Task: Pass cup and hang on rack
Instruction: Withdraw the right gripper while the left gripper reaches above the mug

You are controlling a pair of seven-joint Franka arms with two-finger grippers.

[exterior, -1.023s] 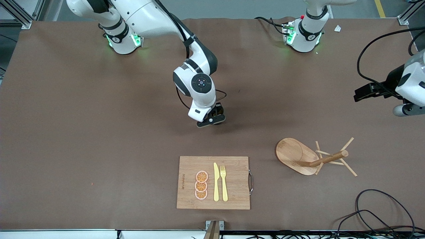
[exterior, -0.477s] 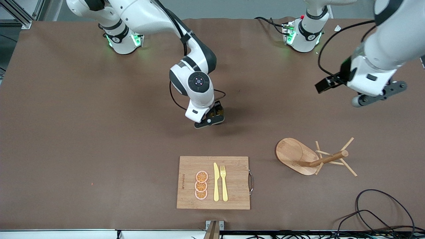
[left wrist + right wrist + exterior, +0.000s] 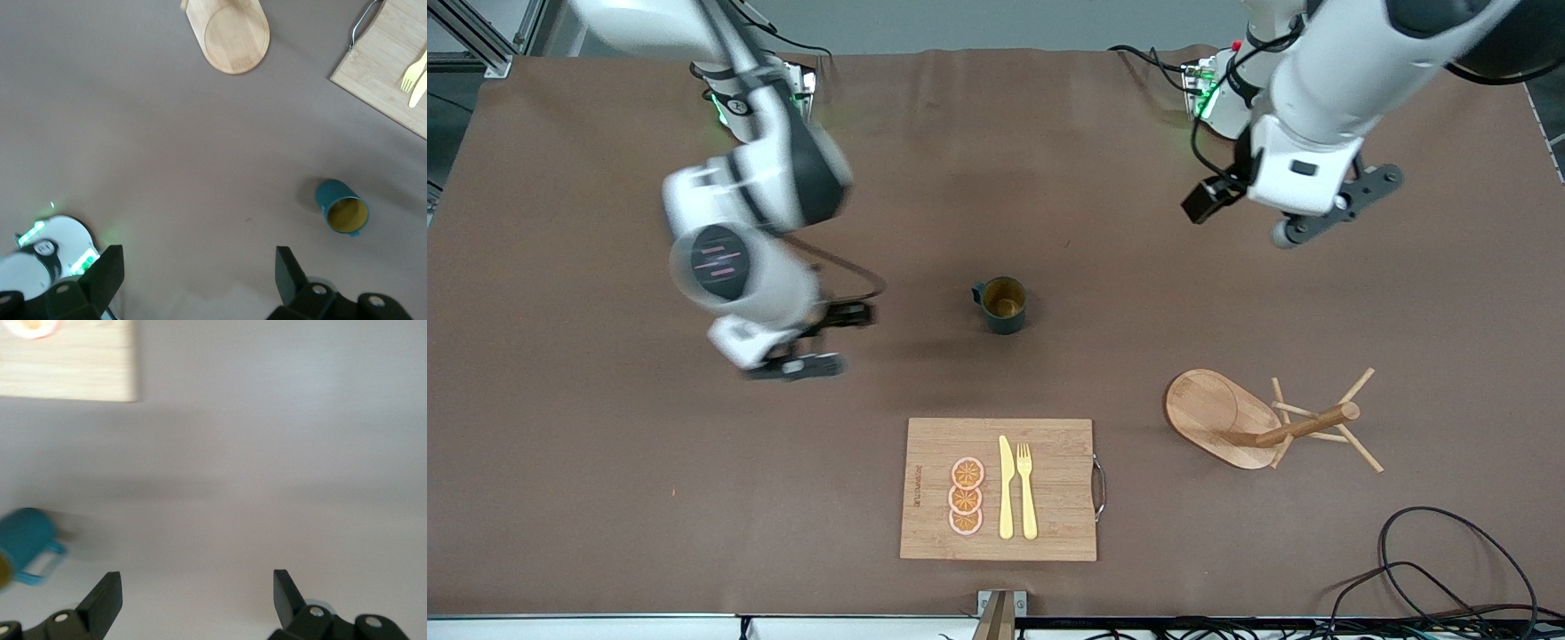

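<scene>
The cup [image 3: 1002, 305] stood upright on the bare tabletop [image 3: 605, 498] near its middle, its yellow inside showing and its small handle turned toward the right arm's end. Nothing touched it. In the left wrist view the cup [image 3: 343, 207] appeared on the brown surface, well apart from everything else.

The right tool [image 3: 805, 342] hung well up over the tabletop toward the right arm's end, well apart from the cup, with its fingers [image 3: 103, 600] spread wide and nothing between them. Its arm bent down from the base in a folded elbow, the wrist tipped toward the tabletop.

The left tool [image 3: 1338, 209] was up over the tabletop near the left arm's base, fingers [image 3: 107, 273] spread wide and empty, its arm reaching down at a slant from above.

The rack [image 3: 1232, 422] stood nearer to the front camera than the cup, toward the left arm's end, its pegs bare. The cutting board [image 3: 1049, 533] lay nearer still, directly in front of the cup, carrying three orange slices [image 3: 966, 496], a yellow knife [image 3: 1006, 487] and a yellow fork [image 3: 1026, 489]. A black cable [image 3: 1449, 569] coiled at the tabletop's corner.
</scene>
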